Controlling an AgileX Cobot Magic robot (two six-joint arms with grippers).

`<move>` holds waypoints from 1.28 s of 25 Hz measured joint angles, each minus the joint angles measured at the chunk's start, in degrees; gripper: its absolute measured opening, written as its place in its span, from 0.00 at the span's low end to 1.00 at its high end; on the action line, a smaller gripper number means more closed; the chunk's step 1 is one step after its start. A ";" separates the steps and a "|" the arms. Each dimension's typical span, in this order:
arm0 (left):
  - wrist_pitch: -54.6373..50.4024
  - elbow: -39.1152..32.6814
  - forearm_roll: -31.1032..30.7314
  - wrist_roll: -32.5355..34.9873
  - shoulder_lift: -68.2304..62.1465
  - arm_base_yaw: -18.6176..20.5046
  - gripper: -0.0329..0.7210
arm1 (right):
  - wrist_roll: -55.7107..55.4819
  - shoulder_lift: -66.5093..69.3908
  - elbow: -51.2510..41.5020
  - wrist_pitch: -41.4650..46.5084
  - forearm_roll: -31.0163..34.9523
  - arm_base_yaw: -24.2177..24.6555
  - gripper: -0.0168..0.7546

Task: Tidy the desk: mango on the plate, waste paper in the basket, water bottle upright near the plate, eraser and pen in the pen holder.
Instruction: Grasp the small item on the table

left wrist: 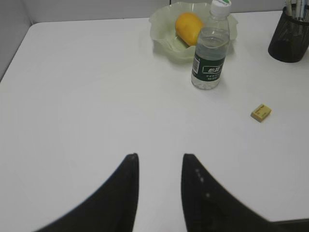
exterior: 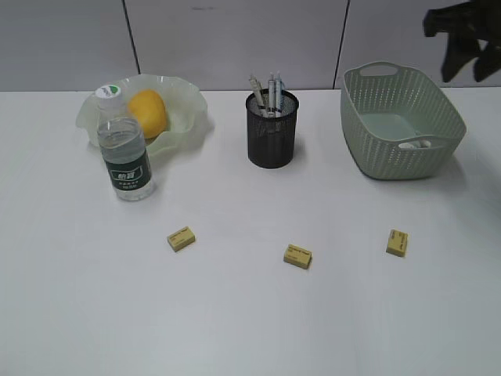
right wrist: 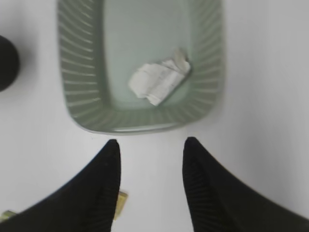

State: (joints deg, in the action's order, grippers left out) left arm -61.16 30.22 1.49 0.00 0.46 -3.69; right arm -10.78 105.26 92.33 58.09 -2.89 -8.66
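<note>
The orange mango (exterior: pixel 147 111) lies on the pale green plate (exterior: pixel 188 102). The water bottle (exterior: pixel 125 153) stands upright, touching the plate's front. Pens (exterior: pixel 270 90) stand in the black mesh pen holder (exterior: pixel 272 137). Crumpled waste paper (right wrist: pixel 159 79) lies inside the green basket (right wrist: pixel 77 72). Three yellow erasers (exterior: pixel 181 238) (exterior: pixel 297 255) (exterior: pixel 397 243) lie on the table. My left gripper (left wrist: pixel 160 157) is open and empty over bare table, well short of the bottle (left wrist: pixel 210 53). My right gripper (right wrist: pixel 151 142) is open and empty, high above the basket's near edge, with an eraser (right wrist: pixel 120 203) below its left finger.
The basket (exterior: pixel 391 133) stands at the back right and the pen holder at the back middle. A dark shape (exterior: pixel 462 39) at the top right of the exterior view looks like part of the right arm. The white table runs to a left edge (left wrist: pixel 14 53).
</note>
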 joint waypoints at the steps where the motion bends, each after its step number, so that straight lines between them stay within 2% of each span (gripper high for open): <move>1: 0.00 0.00 0.00 0.00 0.00 0.00 0.36 | 0.74 0.00 0.00 1.32 0.05 1.29 0.48; 3: 0.00 0.00 0.00 0.00 0.00 0.00 0.36 | 2.34 0.00 0.00 4.17 -0.01 3.25 0.48; 7: 0.00 0.00 0.00 0.00 0.00 0.00 0.36 | 4.61 0.00 0.00 10.00 -0.44 3.63 0.48; 14: 0.00 0.00 0.00 0.00 0.00 0.00 0.36 | 8.55 -3.80 -1.54 10.94 3.61 3.45 0.41; 18: 0.00 0.00 0.00 0.00 0.00 0.00 0.36 | 9.98 -13.26 -9.42 10.94 6.94 3.39 0.37; 26: 0.00 0.00 0.00 0.00 0.00 0.00 0.36 | 10.78 -36.79 -28.66 10.26 6.14 3.39 0.36; 32: 0.00 0.00 0.00 0.00 0.00 0.00 0.36 | 11.08 -51.83 -38.13 10.18 6.14 3.39 0.36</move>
State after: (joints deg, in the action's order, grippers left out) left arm -61.16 30.22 1.49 0.00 0.46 -3.69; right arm 0.30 53.42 54.20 68.28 3.25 -5.27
